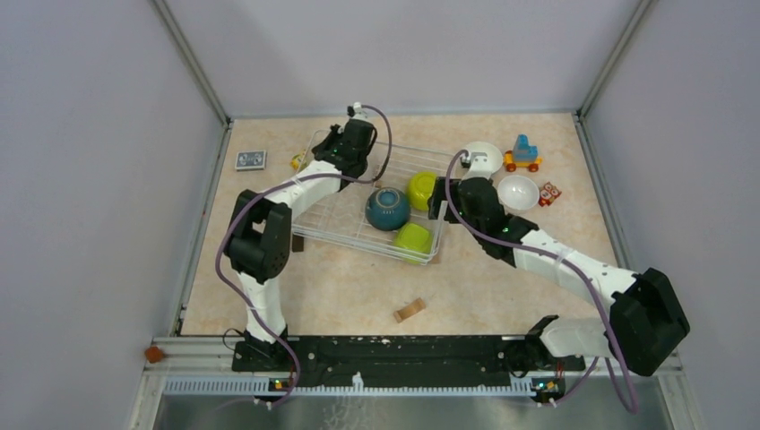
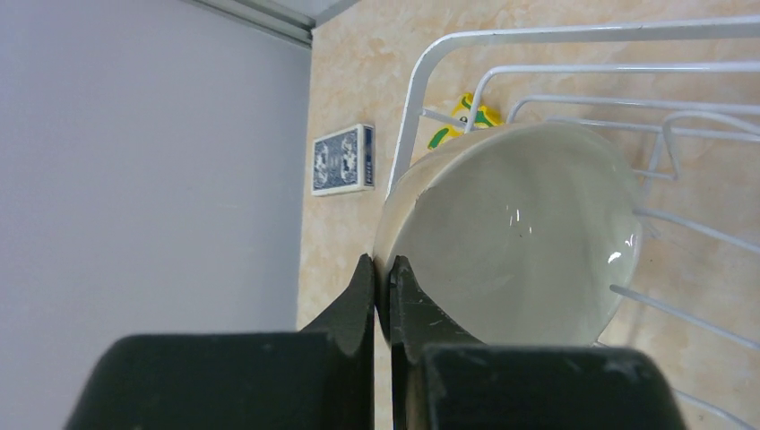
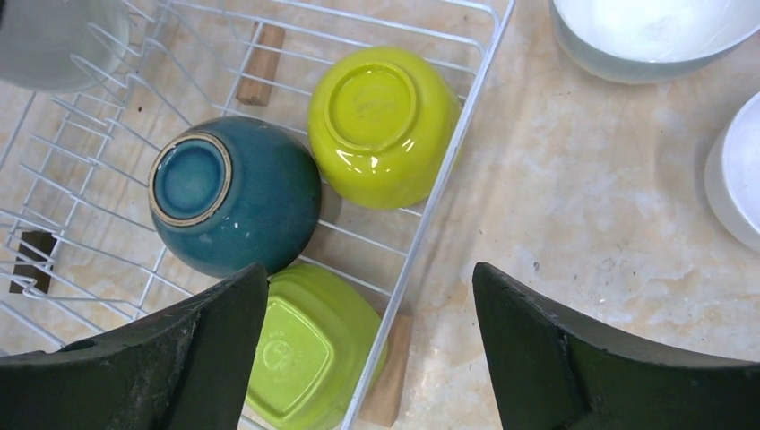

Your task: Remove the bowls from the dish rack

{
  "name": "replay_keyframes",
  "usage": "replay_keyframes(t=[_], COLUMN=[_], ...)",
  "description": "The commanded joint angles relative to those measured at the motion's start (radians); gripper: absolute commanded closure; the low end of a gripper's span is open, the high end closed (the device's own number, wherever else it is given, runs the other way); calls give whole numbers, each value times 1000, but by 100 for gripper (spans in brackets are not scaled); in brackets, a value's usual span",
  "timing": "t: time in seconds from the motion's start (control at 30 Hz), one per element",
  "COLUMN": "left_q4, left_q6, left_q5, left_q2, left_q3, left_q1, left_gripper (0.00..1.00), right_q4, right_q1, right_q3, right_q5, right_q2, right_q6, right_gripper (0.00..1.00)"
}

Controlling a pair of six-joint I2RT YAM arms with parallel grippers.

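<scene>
Starting with the top view: dish rack (image 1: pixel 345 219) sits mid-counter (image 1: pixel 358 287), skewed. Teal bowl (image 1: pixel 387 208), upper lime bowl (image 1: pixel 421 189) and lower lime bowl (image 1: pixel 413 239) lie upside down at its right end. Left gripper (image 1: pixel 354 143) is at the rack's upper-left corner, right gripper (image 1: pixel 441 199) at its right edge. Upper white bowl (image 1: pixel 484 158) and lower white bowl (image 1: pixel 518 191) stand upright on the counter right of the rack, near a toy truck (image 1: pixel 522 155). Card deck (image 1: pixel 251 159) is upper left.

Left wrist: left gripper (image 2: pixel 381 269) is clamped on the rim of the beige bowl (image 2: pixel 520 233), one finger inside, one outside. Rack wires (image 2: pixel 430 63) run behind the bowl.

Right wrist: right gripper (image 3: pixel 367 269) is spread wide, holding nothing, above the lower lime bowl (image 3: pixel 309 354) and the rack's right rail (image 3: pixel 448 170). Teal bowl (image 3: pixel 235 195) is packed close against both lime bowls.
</scene>
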Motion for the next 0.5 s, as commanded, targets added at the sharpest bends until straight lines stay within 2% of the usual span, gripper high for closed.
replay_keyframes(t=[0.0, 0.2, 0.47], left_q4=[285, 558, 520], left_q6=[183, 458, 458], left_q5=[-150, -250, -253], left_q2=[-88, -89, -79], left_q3=[77, 30, 53], left_q1=[-61, -136, -164], left_gripper=[100, 100, 100], right_q4=[80, 111, 119], right_q1=[-7, -8, -7], right_q3=[-22, -51, -77], right_q5=[26, 34, 43], right_q2=[-68, -116, -150], right_q6=[-26, -38, -41], right_gripper=[17, 17, 17])
